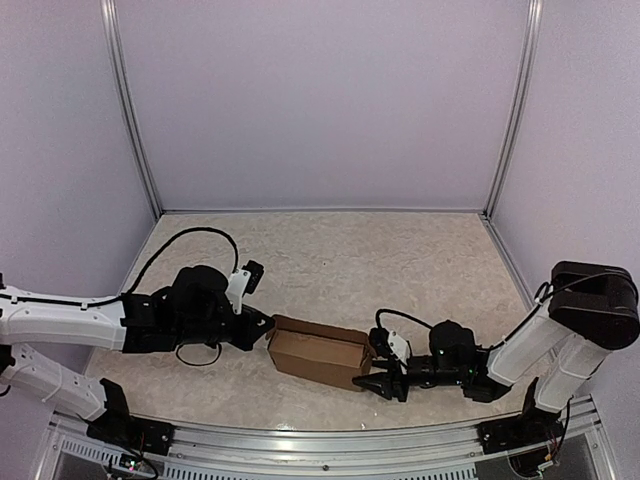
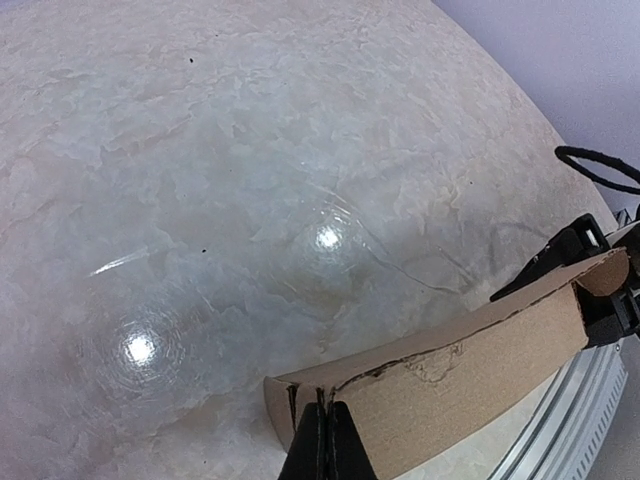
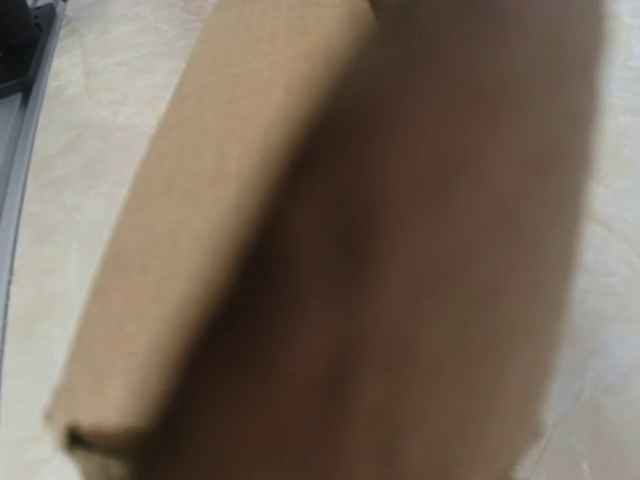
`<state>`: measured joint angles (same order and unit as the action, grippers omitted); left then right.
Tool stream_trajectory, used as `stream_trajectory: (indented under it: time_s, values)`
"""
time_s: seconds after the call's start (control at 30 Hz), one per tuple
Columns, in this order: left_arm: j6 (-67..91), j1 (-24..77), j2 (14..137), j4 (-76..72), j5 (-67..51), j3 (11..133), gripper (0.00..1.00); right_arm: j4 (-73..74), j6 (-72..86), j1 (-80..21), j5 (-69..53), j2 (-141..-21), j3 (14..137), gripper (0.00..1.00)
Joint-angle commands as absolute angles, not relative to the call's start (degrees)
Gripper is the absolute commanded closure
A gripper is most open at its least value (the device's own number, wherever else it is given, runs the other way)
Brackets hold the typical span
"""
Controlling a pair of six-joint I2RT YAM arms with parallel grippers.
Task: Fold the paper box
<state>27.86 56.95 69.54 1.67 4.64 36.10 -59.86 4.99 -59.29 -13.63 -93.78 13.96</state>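
Note:
The paper box (image 1: pixel 318 352) is a plain brown oblong lying on the marbled table between the two arms. My left gripper (image 1: pixel 262 338) is shut, and its joined tips (image 2: pixel 323 415) press against the box's left end by a torn slot. The box (image 2: pixel 480 350) stretches away from them to the right. My right gripper (image 1: pixel 372 366) has one finger on each side of the box's right end and is closed on it. In the right wrist view the blurred box (image 3: pixel 300 250) fills the frame and hides those fingers.
An aluminium rail (image 1: pixel 320 440) runs along the near table edge just in front of the box. Pale enclosure walls (image 1: pixel 320 100) stand at the back and sides. A black cable (image 1: pixel 190 240) loops over the left arm.

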Motion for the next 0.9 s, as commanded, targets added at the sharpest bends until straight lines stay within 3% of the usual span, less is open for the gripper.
stream_trajectory:
  time_s: [0.0, 0.3, 0.4, 0.5, 0.87]
  values:
    - [29.53, 57.45, 70.34, 0.90, 1.65, 35.24, 1.00, -62.15, 6.12, -59.65, -4.32, -95.53, 14.25, 0.66]
    - [30.60, 57.08, 71.69, 6.02, 7.39, 36.47, 1.00, -67.57, 6.06, -60.47, -0.44, -100.76, 14.96, 0.66]
    - [31.59, 56.32, 72.28, 7.37, 9.00, 36.64, 0.90, -68.64, 6.14, -60.78, -0.44, -102.20, 15.37, 0.66]
    - [31.73, 55.48, 72.59, 8.10, 9.04, 36.53, 0.87, -68.75, 6.05, -60.99, -0.44, -102.78, 15.71, 0.66]
    - [30.23, 54.31, 72.68, 7.86, 8.64, 37.30, 0.85, -67.89, 5.22, -61.59, 0.71, -103.16, 16.52, 0.66]
